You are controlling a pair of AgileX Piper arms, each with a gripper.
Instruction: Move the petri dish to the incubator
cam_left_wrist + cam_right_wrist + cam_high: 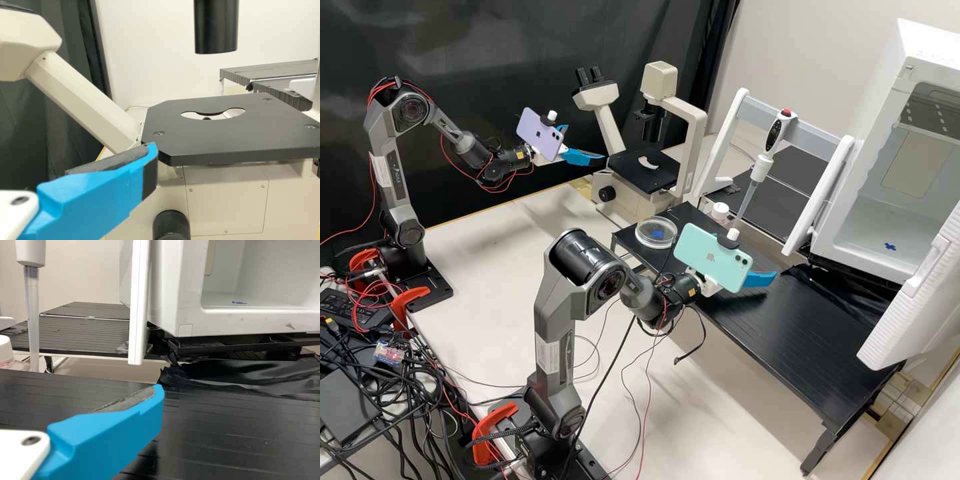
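White, blue-fingered R gripper point(760, 279), right of ctr: spread. White, blue-fingered L gripper point(587, 143), upper left: spread. Round, clear, shallow petri dish point(644, 231), frame ctr: blue patch point(658, 235) vis. w/in rim.

High view, downward over wrist views' nearer microscope point(200, 137) and incubator point(172, 290).

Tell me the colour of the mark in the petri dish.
The mark in the petri dish is blue, best seen in the high view.
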